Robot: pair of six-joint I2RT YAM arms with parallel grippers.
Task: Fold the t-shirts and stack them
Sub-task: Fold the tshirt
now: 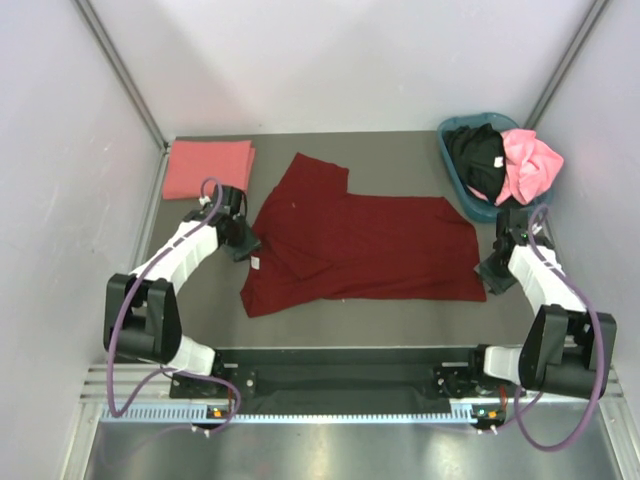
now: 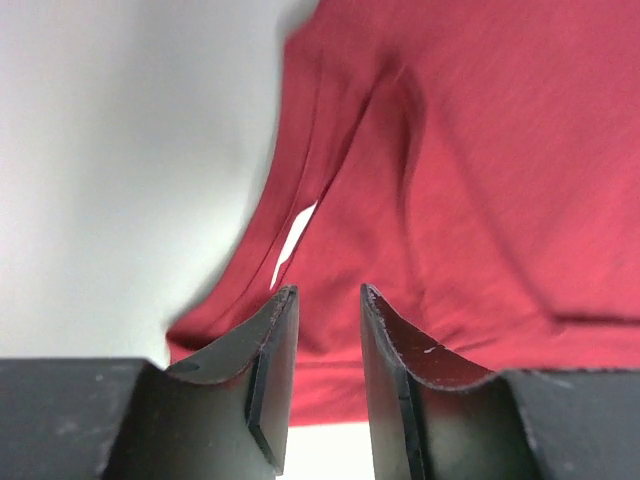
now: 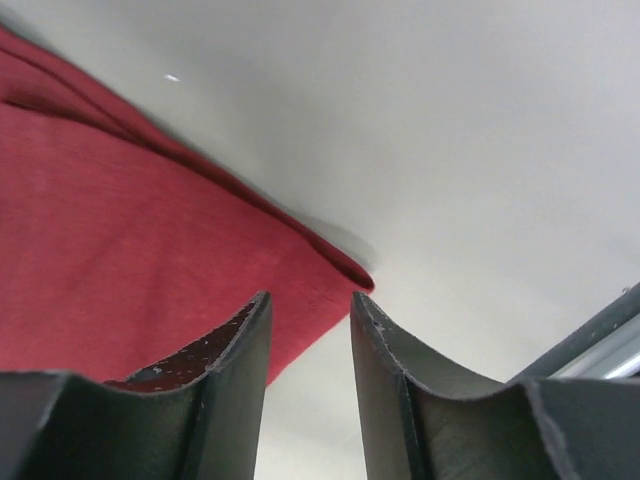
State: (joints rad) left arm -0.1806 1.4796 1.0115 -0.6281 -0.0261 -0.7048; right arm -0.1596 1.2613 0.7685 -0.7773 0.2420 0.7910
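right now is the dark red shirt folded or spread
spread out: the dark red shirt lies flat across the table, a sleeve sticking out; the salmon shirt at back left is the folded one

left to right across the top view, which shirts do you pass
salmon-pink folded shirt → dark maroon shirt → black shirt → bright pink shirt; the last two sit in the teal basket

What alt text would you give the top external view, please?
A dark maroon t-shirt lies spread between the left gripper and right gripper. A folded salmon-pink t-shirt lies back left; a teal basket back right holds two more.
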